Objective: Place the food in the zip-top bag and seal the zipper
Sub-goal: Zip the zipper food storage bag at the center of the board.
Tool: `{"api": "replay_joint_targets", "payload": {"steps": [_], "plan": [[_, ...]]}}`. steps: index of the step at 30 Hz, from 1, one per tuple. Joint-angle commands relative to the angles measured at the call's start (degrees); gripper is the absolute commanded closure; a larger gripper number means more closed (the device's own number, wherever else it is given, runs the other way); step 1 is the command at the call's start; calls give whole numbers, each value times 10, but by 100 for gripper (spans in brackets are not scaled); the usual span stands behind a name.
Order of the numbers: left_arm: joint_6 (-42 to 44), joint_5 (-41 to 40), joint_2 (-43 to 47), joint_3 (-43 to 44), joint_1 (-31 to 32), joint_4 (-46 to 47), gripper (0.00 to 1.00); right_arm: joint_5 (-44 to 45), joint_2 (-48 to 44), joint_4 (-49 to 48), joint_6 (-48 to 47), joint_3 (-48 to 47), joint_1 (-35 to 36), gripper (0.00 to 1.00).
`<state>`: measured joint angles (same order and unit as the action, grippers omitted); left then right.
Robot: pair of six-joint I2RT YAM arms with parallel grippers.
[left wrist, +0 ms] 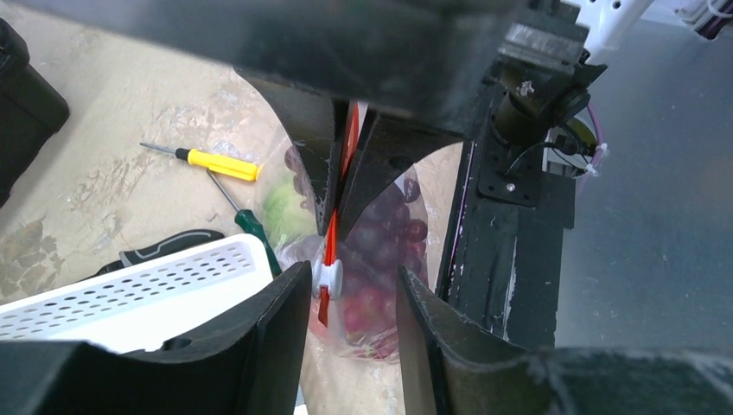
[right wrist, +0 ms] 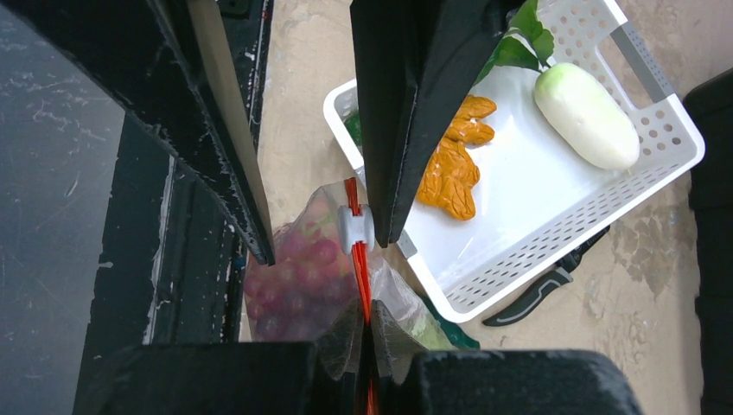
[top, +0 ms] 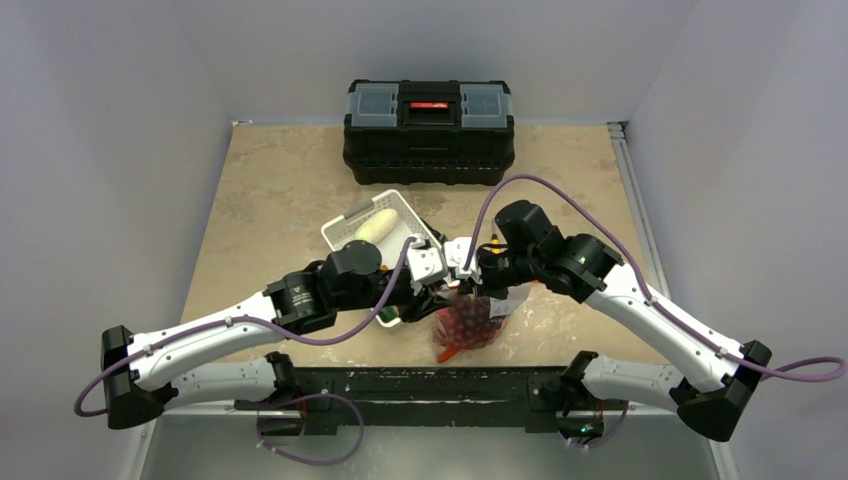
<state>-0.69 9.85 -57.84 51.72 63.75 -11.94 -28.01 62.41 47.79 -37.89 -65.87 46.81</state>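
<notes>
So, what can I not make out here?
- Orange-red zipper strip: one end vanishes between shut jaws, both wrist views.
- All jaws: hidden under the arms, top view.
- Pale green food piece: blurred through the clear plastic bag, left wrist.
- Black-handled tool: partly under the white slotted basket, right wrist.

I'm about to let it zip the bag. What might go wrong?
The left gripper is open around the white slider, off-centre, so closing may miss it. The right gripper pinches only the thin zipper; it may slip. Sealing now would leave the white oblong and orange piece in the basket.
</notes>
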Motion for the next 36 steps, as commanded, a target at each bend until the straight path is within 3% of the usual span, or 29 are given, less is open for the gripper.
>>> {"api": "replay_joint_targets", "payload": {"steps": [1,6,17,20,28,36], "plan": [[-11,3,1,36,-2,1,64,1,-7,-29,6,-14,-1,100],[-1,2,-9,44,-1,-2,80,2,-9,-30,6,-16,-1,100],[33,6,-21,49,-1,-21,80,2,-9,-29,6,-16,-1,100],[40,-8,-24,52,0,-21,90,-5,-8,-30,5,-18,-1,100],[105,-89,-54,64,42,-12,99,-48,-13,-37,-17,-15,-1,100],[117,-57,-68,56,42,33,100,-55,-25,-75,-9,7,-1,100]]}}
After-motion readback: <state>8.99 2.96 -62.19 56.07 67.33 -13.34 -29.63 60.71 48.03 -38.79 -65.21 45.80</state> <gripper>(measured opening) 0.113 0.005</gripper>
